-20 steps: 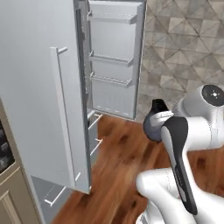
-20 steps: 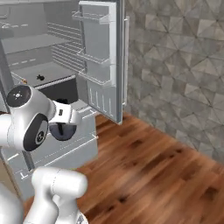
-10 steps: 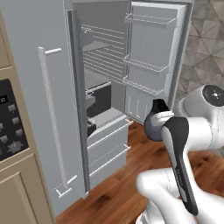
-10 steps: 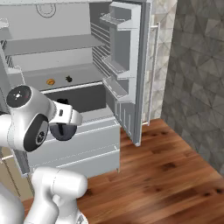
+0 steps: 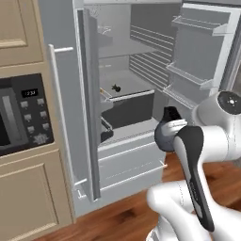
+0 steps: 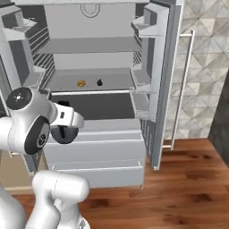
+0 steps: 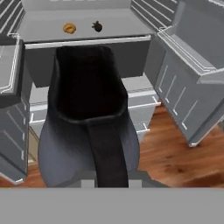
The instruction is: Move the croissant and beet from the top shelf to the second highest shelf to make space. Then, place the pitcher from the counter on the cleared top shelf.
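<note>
Kitchen cabinets and a built-in oven panel stand at nine o'clock in the left base view, beside an open fridge whose door bins sit at two o'clock. Deep inside, the beet (image 5: 116, 88) rests on a lower shelf, a dark speck toward ten o'clock of the arm. The pitcher (image 5: 165, 134) hangs at the hand, its dark round belly showing past the white wrist.

From the right base view the fridge faces the robot squarely. The top shelf (image 6: 89, 45) lies bare, while the croissant (image 6: 81, 83) and the beet (image 6: 99, 82) sit just beside each other on the shelf below it, at about twelve o'clock from the arm. The pitcher (image 6: 65, 132) is carried low at eight o'clock, well apart from the fridge shelves.

Along the hand view, the pitcher (image 7: 89, 118) fills the centre with its handle pointing to six o'clock; the hand is closed on it. The croissant (image 7: 69, 29) and beet (image 7: 97, 27) lie at eleven and twelve o'clock.

Judging by this, both foods are already moved and the pitcher is lifted; what remains is raising it and setting it on the cleared top shelf.
</note>
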